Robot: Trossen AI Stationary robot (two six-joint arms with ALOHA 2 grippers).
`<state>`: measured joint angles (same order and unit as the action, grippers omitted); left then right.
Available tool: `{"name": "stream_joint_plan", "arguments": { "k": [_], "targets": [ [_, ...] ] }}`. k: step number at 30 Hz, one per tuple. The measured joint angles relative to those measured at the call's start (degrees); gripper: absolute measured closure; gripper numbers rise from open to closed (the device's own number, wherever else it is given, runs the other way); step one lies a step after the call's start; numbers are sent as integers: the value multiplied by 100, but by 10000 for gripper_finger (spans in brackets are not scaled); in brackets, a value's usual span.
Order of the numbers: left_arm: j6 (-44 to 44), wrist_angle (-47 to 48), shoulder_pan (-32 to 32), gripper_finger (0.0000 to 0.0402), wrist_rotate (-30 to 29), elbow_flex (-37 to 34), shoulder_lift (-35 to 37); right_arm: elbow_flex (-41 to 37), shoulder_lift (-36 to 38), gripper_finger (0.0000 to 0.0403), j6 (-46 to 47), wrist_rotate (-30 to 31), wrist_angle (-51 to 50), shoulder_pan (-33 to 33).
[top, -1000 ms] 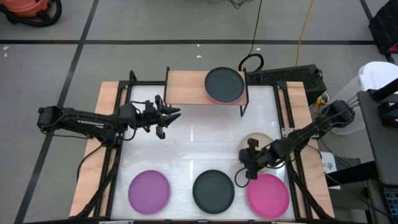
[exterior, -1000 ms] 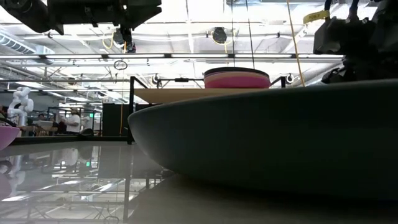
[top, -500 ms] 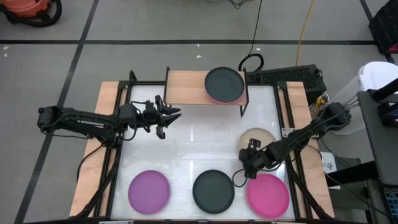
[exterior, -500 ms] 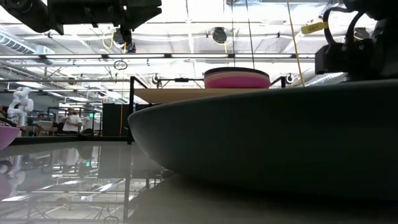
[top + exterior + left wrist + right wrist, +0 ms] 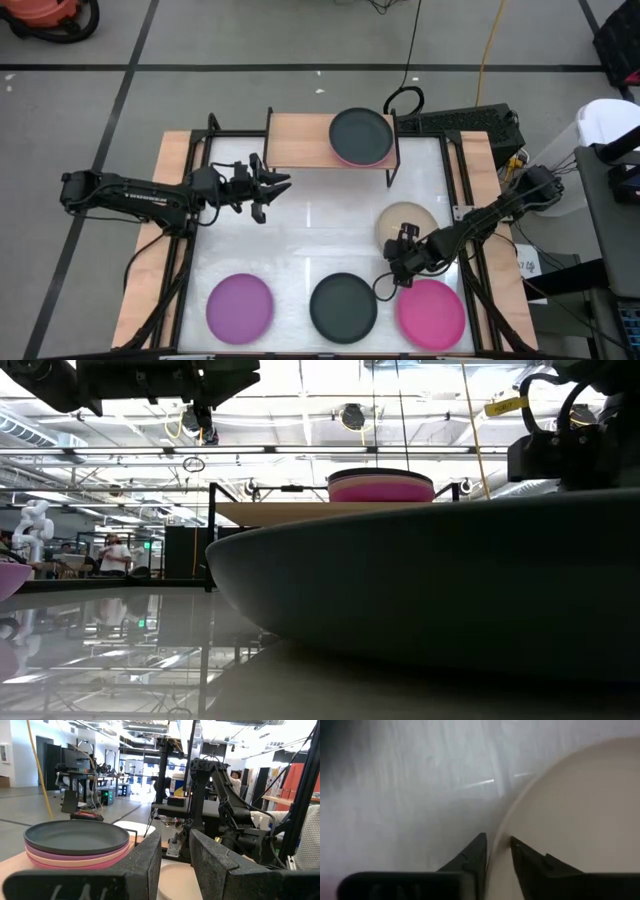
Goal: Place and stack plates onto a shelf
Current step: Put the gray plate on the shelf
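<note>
The wooden shelf (image 5: pixel 310 140) stands at the table's far side and bears a stack of plates (image 5: pixel 361 137), dark grey on top with pink and magenta below. The stack also shows in the left wrist view (image 5: pixel 77 845) and in the low view (image 5: pixel 381 485). A beige plate (image 5: pixel 405 224) lies right of the table's middle. My right gripper (image 5: pixel 402 262) is at its near rim, closing on it. My left gripper (image 5: pixel 276 190) is open and empty, in the air left of the shelf's front. Purple (image 5: pixel 240 307), dark grey (image 5: pixel 343 305) and magenta (image 5: pixel 431 313) plates lie along the near edge. My right gripper has the beige plate's rim (image 5: pixel 500 837) between its two fingers, one finger (image 5: pixel 530 860) over the plate's inside and the other (image 5: pixel 472 857) outside it. The fingers come slanting down from the table's near right. I cannot tell whether the plate is clear of the table.
The near dark grey plate fills the foreground of the low view (image 5: pixel 450 590). Black frame rails and wooden boards (image 5: pixel 165 200) run along the table's sides. Bare white tabletop (image 5: pixel 320 235) lies between the shelf and the row of plates.
My right gripper has moved down a little. The beige plate now shows more fully from under the arm and reaches farther toward the table's left.
</note>
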<state>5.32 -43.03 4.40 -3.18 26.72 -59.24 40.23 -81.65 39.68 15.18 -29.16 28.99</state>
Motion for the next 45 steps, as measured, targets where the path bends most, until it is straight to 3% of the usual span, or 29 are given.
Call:
{"name": "stream_joint_plan", "arguments": {
  "k": [5,12,23,34,41,45],
  "targets": [
    [4,4,0,295,0,0,0,0,11,391,-112,106,-53,0],
    [17,102,0,295,0,0,0,0,181,399,-155,130,-85,12],
    [39,96,0,295,0,0,-2,117,1059,403,-413,244,96,92],
    [44,-70,0,295,2,2,86,186,1631,403,-1787,266,1600,-48],
    [-249,24,0,295,2,4,761,722,1643,403,-2869,337,1849,-337],
    [-519,548,2,295,-3,7,1241,1118,1594,403,-3681,615,1900,-584]
  ]
}}
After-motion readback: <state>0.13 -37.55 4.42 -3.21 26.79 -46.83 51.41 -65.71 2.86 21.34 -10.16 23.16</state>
